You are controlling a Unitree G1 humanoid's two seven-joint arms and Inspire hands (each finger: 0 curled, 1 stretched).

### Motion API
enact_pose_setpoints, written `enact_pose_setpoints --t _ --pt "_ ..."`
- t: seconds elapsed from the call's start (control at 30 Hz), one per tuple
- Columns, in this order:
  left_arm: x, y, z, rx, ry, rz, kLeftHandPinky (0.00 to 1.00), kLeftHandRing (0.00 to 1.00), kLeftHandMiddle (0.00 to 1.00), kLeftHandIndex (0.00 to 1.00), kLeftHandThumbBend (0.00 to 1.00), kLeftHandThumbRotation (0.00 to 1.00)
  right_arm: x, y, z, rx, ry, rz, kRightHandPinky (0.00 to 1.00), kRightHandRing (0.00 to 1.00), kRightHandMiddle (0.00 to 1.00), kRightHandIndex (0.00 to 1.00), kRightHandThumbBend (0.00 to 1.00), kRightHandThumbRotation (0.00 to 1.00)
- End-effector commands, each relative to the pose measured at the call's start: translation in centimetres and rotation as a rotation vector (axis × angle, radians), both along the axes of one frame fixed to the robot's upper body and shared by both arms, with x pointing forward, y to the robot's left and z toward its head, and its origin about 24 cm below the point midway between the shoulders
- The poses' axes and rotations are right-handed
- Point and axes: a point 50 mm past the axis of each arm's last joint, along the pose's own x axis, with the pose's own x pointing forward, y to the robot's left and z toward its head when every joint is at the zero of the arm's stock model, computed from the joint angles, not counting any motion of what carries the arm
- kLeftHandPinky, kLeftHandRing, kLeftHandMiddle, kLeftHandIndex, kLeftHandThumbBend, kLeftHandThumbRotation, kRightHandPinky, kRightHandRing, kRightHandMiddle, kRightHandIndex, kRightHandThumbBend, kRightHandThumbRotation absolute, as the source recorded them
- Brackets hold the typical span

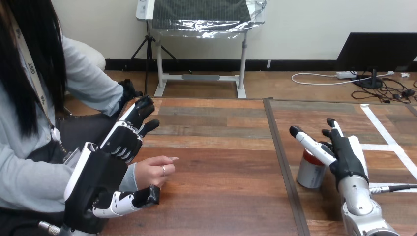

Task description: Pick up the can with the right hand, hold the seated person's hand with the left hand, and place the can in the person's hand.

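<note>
Just beside the right hand (350,158) stands the can (309,175).

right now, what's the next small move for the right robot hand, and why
Probably curl the right robot hand round the can: it stands upright on the table beside the palm, thumb stretched past it, but the fingers are straight, so nothing grips it. The left robot hand is open at the person's hand.

Robot lab: wooden table (221,162) marked with tape (381,129).
</note>
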Motion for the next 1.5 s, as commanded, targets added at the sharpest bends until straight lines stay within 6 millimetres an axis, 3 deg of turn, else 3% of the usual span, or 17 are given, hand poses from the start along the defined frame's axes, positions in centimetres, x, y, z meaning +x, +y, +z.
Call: enact_pose_setpoints --t 0.0,0.27,1.1,1.47 --pt "1.5 0.0 1.7 -0.001 -0.085 0.000 0.90 0.97 0.98 0.93 1.00 0.50 0.9 -0.2 1.5 -0.030 -0.078 0.005 0.74 0.86 0.96 1.00 1.00 0.67" --pt "1.5 0.0 1.7 0.001 -0.086 0.001 0.90 0.97 0.99 0.93 1.00 0.52 0.6 0.0 1.1 -0.015 -0.080 -0.004 0.68 0.84 0.95 1.00 1.00 0.65" --pt "1.4 0.1 1.6 -0.010 -0.074 -0.007 0.94 0.99 0.99 0.93 1.00 0.50 -0.8 0.5 -0.6 0.056 -0.055 -0.022 0.87 0.95 0.98 1.00 1.00 0.53" --pt "1.3 0.2 1.6 -0.004 -0.080 -0.002 0.93 0.99 0.99 0.93 1.00 0.51 -1.2 0.8 -1.0 0.031 -0.054 -0.018 0.83 0.95 0.99 1.00 1.00 0.53"
